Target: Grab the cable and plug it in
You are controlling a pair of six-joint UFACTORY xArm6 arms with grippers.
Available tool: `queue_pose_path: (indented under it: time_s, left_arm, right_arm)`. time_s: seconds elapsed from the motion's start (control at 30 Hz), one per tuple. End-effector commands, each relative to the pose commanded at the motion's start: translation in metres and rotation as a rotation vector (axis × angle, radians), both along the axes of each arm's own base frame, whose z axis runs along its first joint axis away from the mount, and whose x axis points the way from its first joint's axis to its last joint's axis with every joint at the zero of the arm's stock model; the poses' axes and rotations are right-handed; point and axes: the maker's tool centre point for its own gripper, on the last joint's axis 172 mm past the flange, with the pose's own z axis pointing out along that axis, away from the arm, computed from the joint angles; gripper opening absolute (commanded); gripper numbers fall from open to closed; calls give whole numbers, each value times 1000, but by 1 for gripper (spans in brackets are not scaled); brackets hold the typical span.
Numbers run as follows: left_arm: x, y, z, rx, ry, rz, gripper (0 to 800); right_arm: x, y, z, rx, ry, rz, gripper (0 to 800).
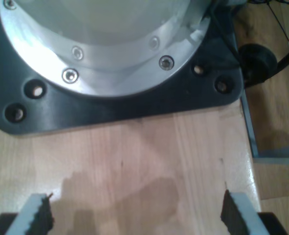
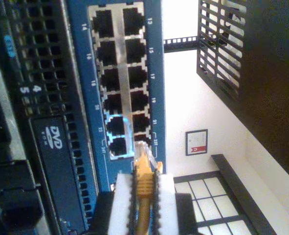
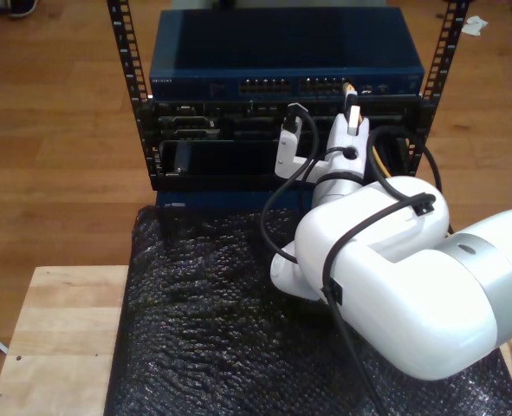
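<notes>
Plug tip [image 2: 143, 147] is hovering right at the blue switch [image 2: 156, 73], just short of the lowest ports, with my second gripper [image 2: 144, 196] pinching the orange cable [image 2: 144, 183] narrowly between its white pads [image 2: 121, 198]. In the exterior view that same gripper [image 3: 353, 117] is sitting up against the port row on the switch [image 3: 186, 78], toward the exterior view's right of the rack [image 3: 139, 121].

Now the fine part, as I judge it: the plug seems to be sitting at the lowest opening of the right-hand column, so it is needing to be lined up with that one before any push. Keeping the plug straight along the port's axis matters, since a tilted entry would be jamming on the metal edge. A slow, steady press until the clip seats is looking like the safest bet.

My first gripper [image 1: 134, 215] is resting wide open over the wooden tabletop [image 1: 144, 161], holding nothing, beside a black base plate [image 1: 134, 110].
</notes>
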Motion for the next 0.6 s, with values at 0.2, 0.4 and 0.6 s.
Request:
queue_pose_path:
  time_s: [0.2, 0.4, 0.6]
  left_arm:
    - [0, 0, 0, 0, 0, 0, 800]
    - [0, 0, 0, 2, 0, -2, 800]
    - [0, 0, 0, 2, 0, -2, 800]
  right_arm:
    - [2, 1, 2, 3, -6, 0, 0]
    - [3, 1, 2, 5, -9, -1, 0]
    - [6, 2, 1, 8, -13, -3, 0]
